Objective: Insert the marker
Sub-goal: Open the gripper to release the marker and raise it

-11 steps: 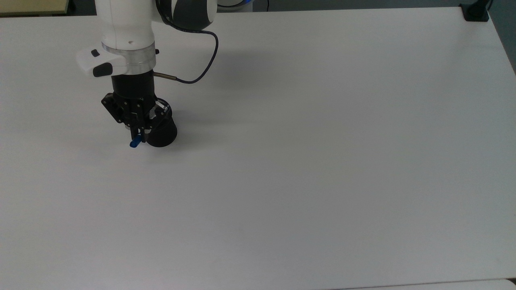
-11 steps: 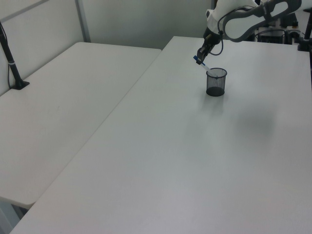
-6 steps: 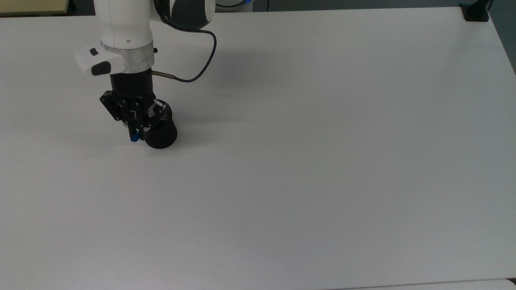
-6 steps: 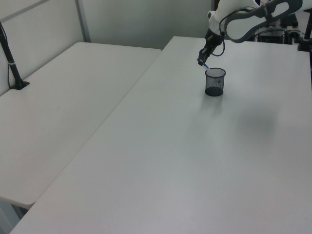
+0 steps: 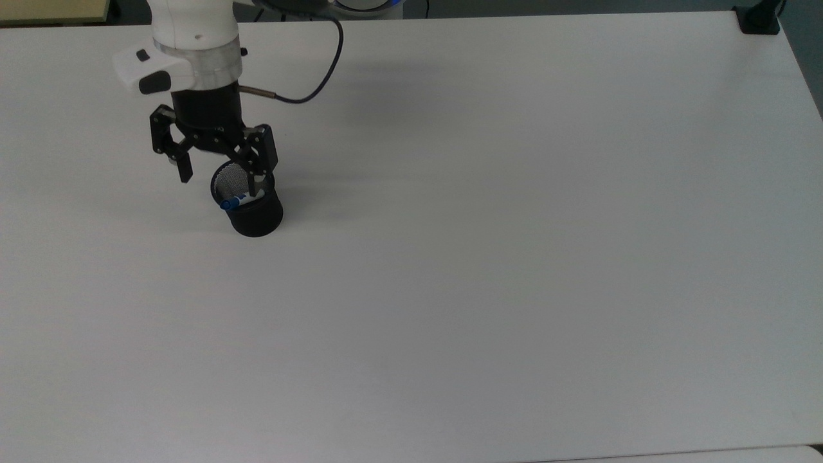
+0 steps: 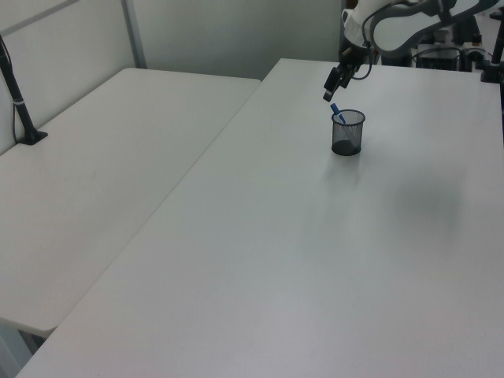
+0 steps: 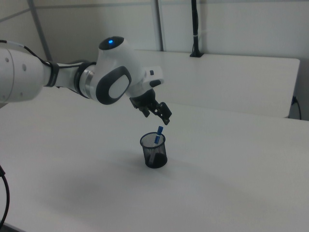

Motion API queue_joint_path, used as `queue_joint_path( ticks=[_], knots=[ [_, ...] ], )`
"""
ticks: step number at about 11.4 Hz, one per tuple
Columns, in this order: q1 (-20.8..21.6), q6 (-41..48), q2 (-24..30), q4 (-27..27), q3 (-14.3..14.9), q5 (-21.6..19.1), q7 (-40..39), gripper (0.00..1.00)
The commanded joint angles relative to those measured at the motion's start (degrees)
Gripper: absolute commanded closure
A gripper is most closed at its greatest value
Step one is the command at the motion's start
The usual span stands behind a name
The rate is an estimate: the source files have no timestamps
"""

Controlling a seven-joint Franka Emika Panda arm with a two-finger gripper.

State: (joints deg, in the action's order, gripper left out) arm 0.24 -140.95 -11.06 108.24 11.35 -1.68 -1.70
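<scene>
The marker (image 5: 231, 202) stands inside the black mesh cup (image 5: 256, 218), leaning on the rim with its blue cap sticking out. The cup sits on the white table (image 5: 482, 257) toward the top view's upper left. My gripper (image 5: 220, 175) hangs open just above the cup, its fingers spread wide and holding nothing. In the left view the marker (image 6: 336, 116) pokes up from the cup (image 6: 348, 134) below the gripper (image 6: 333, 82). The right view has the gripper (image 7: 157, 115) a short way above the marker (image 7: 159, 134) and the cup (image 7: 154, 152).
A black clamp (image 5: 759, 19) sits at the table's far corner on the top view's right. A second white table (image 6: 94, 165) adjoins on the left view's left, with a black pole (image 6: 17, 94) clamped to it. The arm's cable (image 5: 321, 71) loops beside the wrist.
The gripper was shut on the marker over the cup's rim. It has opened and risen, and the marker has dropped into the cup.
</scene>
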Motion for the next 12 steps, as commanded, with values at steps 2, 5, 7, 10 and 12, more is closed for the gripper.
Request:
queue_joint_path(
  ticks=[2,5,7,10,12],
  knots=[
    [1.43,27.93,8.75,-6.00,-0.01,-0.60,0.55,0.00],
    [4.41,40.89,14.73,-6.99,-0.19,-0.78,0.73,0.00],
    [5.21,43.83,16.59,-6.99,-0.28,-0.69,0.73,0.00],
    [4.77,44.36,16.59,-7.96,-0.28,-0.16,0.29,0.00],
    [4.68,44.36,16.59,-7.96,-0.19,-0.16,0.38,0.00]
  ],
)
